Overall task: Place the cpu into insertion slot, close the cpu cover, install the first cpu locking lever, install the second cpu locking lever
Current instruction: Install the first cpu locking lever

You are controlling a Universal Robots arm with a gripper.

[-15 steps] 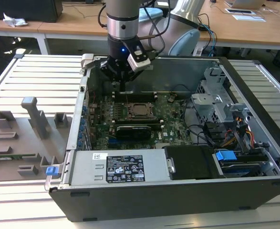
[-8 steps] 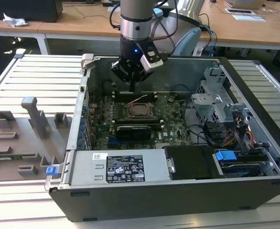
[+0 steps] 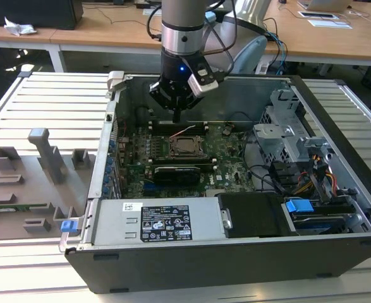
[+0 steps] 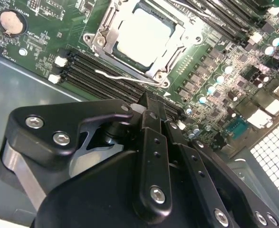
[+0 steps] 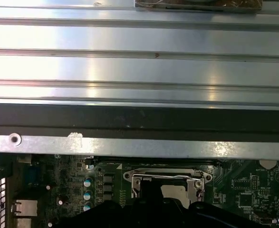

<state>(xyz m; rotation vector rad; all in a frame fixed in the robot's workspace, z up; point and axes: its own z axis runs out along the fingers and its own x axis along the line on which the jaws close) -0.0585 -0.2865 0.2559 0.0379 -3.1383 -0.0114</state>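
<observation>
Exterior view: my gripper (image 3: 176, 117) is hanging inside the open computer case (image 3: 337, 120), tip down over the motherboard (image 3: 231, 161). It is hovering just behind the insertion slot (image 3: 186, 155), touching nothing. The cpu (image 3: 186, 146) is sitting in that slot. The case is lying on a slatted table (image 3: 46, 95), with the power supply (image 3: 160, 224) at its near edge.

Second wrist view: my fingertips (image 4: 148, 102) are closing narrow, pressed together with nothing between them. They are pointing over the black memory slots (image 4: 89, 71), near the socket. The cpu is showing its pale metal top through the window of the cpu cover (image 4: 107, 38), which is lying flat down around it. A thin silver locking lever (image 4: 125, 77) is standing raised from the cover's edge nearest my fingertips. It is not hooked. A coin battery (image 4: 12, 22) is sitting well apart on the board.

First wrist view: the cover is lying flat over the chip, with a lever bar standing raised at one edge. The case wall (image 5: 139, 147) is rising beyond it.
</observation>
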